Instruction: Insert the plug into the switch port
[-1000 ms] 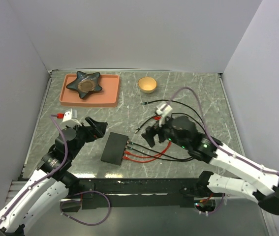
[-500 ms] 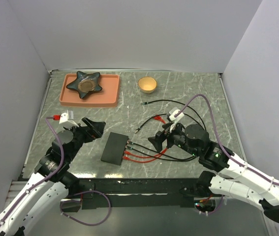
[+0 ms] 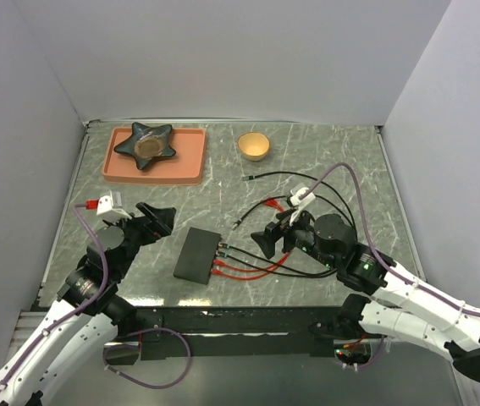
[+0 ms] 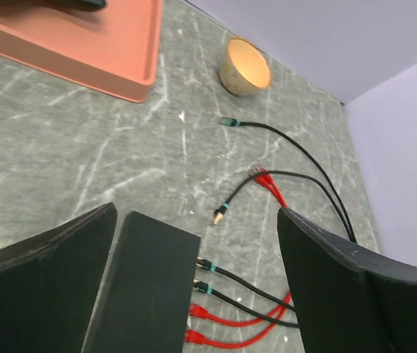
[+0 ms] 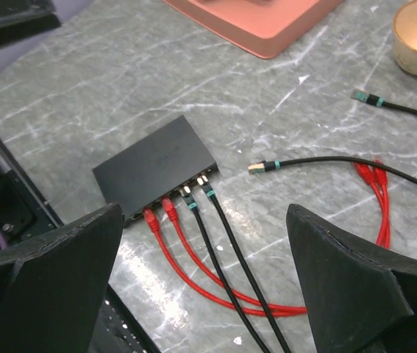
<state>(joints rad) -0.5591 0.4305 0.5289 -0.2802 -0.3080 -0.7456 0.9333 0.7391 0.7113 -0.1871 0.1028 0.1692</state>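
The flat black switch box (image 3: 197, 255) lies on the marble table, with two black and two red cables plugged into its right long edge, where the switch ports (image 5: 138, 213) line up. A loose black cable ends in a gold-tipped plug (image 3: 236, 222) (image 5: 261, 167) (image 4: 218, 215) lying just right of the box. Left of the box hovers my left gripper (image 3: 162, 220) (image 4: 195, 213), open and empty. To the right, over the cables, my right gripper (image 3: 269, 233) (image 5: 204, 213) is also open and empty.
A second loose black plug (image 3: 248, 178) and loose red plugs (image 3: 269, 203) lie further back. A salmon tray (image 3: 190, 166) holding a dark star-shaped dish stands at the back left, and a small yellow bowl (image 3: 253, 145) at the back centre. White walls enclose the table.
My right gripper has turned slightly but barely moved. The left gripper has shifted slightly. Both stay open.
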